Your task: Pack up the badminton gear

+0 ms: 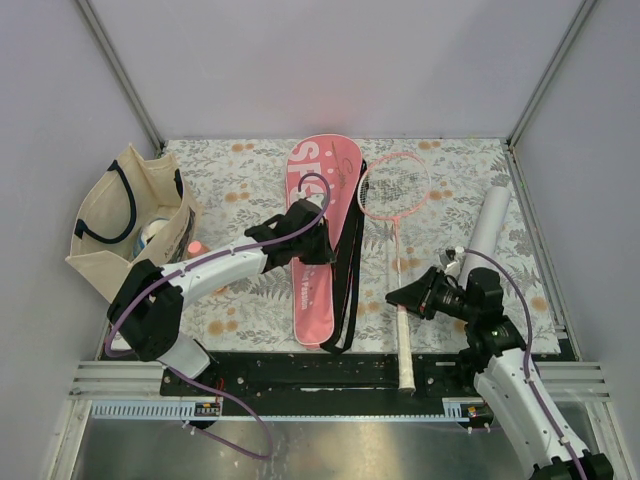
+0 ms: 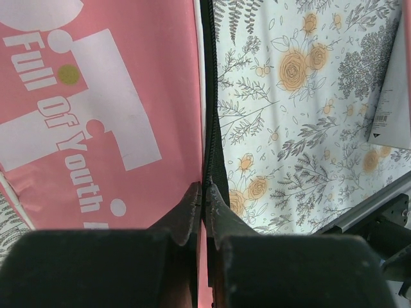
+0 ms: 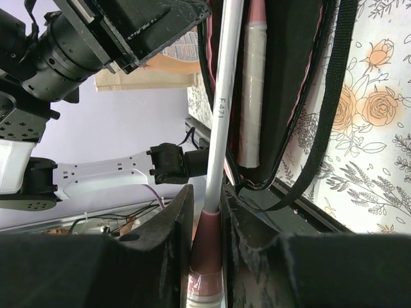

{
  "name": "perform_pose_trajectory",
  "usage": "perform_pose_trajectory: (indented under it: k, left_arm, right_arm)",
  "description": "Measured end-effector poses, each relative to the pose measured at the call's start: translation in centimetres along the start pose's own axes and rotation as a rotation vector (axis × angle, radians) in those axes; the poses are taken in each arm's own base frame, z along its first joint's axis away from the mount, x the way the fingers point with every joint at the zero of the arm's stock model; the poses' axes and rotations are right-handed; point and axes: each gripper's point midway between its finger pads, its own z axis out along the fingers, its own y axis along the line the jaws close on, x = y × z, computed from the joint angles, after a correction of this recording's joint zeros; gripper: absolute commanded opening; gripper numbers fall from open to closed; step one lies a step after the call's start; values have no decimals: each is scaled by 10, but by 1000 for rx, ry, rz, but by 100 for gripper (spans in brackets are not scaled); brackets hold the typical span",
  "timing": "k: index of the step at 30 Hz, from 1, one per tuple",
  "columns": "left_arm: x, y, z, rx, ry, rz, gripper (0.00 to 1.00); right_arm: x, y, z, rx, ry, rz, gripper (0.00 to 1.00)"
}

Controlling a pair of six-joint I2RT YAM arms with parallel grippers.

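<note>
The pink cover (image 1: 312, 215) lettered "SPORT" lies lengthwise mid-table, its black strap (image 1: 349, 265) along its right side. My left gripper (image 1: 318, 243) is shut on the cover's right edge by the zipper (image 2: 204, 190). One pink-framed racket (image 1: 394, 184) lies right of the cover, its white handle (image 1: 405, 352) reaching over the near rail. My right gripper (image 1: 404, 297) is shut on the pink cone at the top of this racket's handle. A second white handle (image 3: 252, 90) shows inside the cover's dark opening. The long white tube (image 1: 485, 225) lies at the far right.
A beige tote bag (image 1: 128, 215) with navy handles stands at the left, a small orange bottle (image 1: 196, 247) beside it. A floral cloth (image 1: 250, 180) covers the table. A black rail (image 1: 300, 368) runs along the near edge. Metal posts frame the back corners.
</note>
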Motion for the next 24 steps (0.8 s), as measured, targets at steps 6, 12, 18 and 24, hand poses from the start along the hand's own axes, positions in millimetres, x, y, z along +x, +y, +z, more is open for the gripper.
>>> perform_pose_trajectory:
  k: [6, 12, 18, 24]
  left_arm:
    - [-1, -4, 1, 28, -8, 0, 0]
    - [2, -8, 3, 69, -3, 1, 0]
    - [9, -12, 3, 118, 9, 4, 0]
    - [16, -19, -7, 177, 22, 12, 0]
  right_arm:
    - [5, -3, 0, 11, 32, 21, 0]
    - [11, -5, 5, 2, 111, 49, 0]
    - [12, 3, 14, -45, 169, 33, 0]
    - [21, 0, 37, -21, 266, 13, 0]
